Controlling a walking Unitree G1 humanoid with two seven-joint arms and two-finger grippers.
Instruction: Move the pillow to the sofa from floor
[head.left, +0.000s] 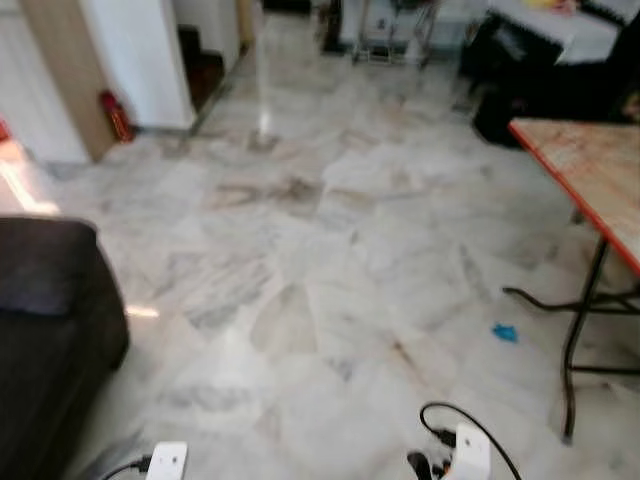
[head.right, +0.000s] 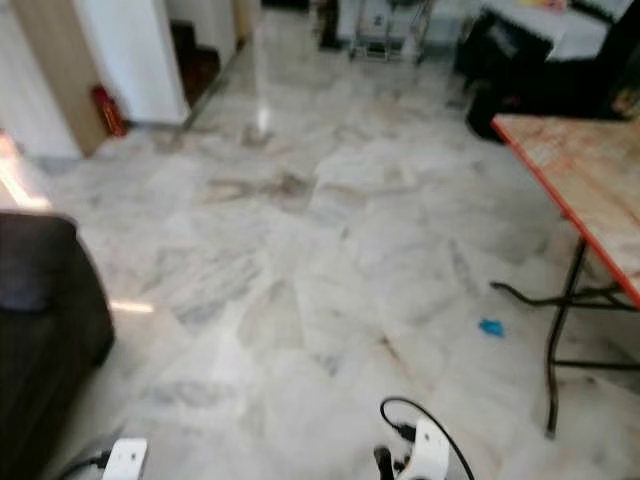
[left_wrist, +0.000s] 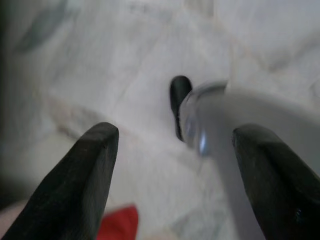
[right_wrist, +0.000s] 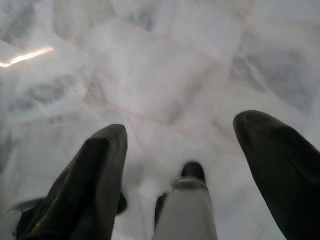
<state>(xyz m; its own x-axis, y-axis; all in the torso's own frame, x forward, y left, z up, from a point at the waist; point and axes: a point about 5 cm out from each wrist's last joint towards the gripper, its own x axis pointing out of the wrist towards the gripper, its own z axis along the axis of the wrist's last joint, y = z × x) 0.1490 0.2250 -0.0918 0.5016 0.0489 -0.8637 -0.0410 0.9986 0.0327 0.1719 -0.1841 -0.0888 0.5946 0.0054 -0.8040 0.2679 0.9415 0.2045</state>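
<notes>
Marble floor (head.left: 330, 250), dark sofa (head.left: 50, 330) at left, left hand (left_wrist: 175, 165) fingers apart, right hand (right_wrist: 190, 165) fingers apart

My left gripper (left_wrist: 175, 175): hanging low and pointing down, its two black fingers (left_wrist: 85, 170) spread wide with nothing between the jaws; my left wrist (head.left: 166, 461) shows as a white block at the bottom edge of the head view. My right gripper (right_wrist: 190, 170): likewise lowered and pointing down, fingers (right_wrist: 95, 180) parted, jaws empty; my right wrist (head.left: 470, 450) sits at the bottom edge with a black cable looping over it. A silver limb ending in a black tip crosses each wrist view below the jaws.
</notes>
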